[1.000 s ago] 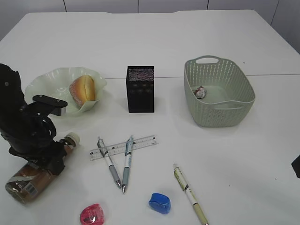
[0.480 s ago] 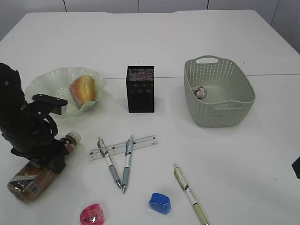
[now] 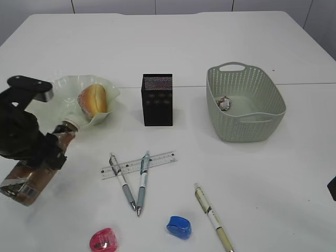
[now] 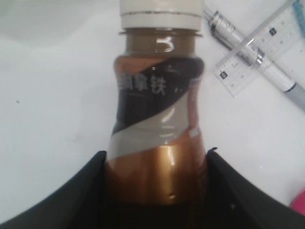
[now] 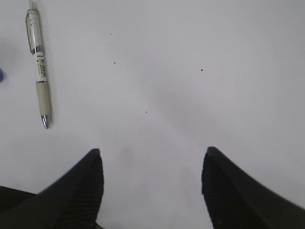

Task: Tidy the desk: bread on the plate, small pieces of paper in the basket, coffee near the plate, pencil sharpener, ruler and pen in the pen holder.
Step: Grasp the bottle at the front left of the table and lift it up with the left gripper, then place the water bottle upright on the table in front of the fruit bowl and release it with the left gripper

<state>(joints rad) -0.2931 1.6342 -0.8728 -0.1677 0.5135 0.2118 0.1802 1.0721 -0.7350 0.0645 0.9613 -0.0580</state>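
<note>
L tool (image 4: 155,200) clamped on coffee bottle (image 3: 38,165), tilted, cap toward plate (image 3: 55,89), base just off desk (image 3: 252,42). R tool (image 5: 151,183) open, holds nothing, over bare desk near pen (image 5: 39,67).

A broad white matte tabletop (image 3: 210,42) fills the room from near to far. A thin straight seam (image 3: 310,83) crosses it from left to right, far of the middle. Grey wall panels (image 3: 113,6) stand beyond the far edge.

Brown coffee bottle (image 3: 37,168) tilted, white cap toward the green plate (image 3: 58,89); bread roll (image 3: 93,100) lies on it
</note>
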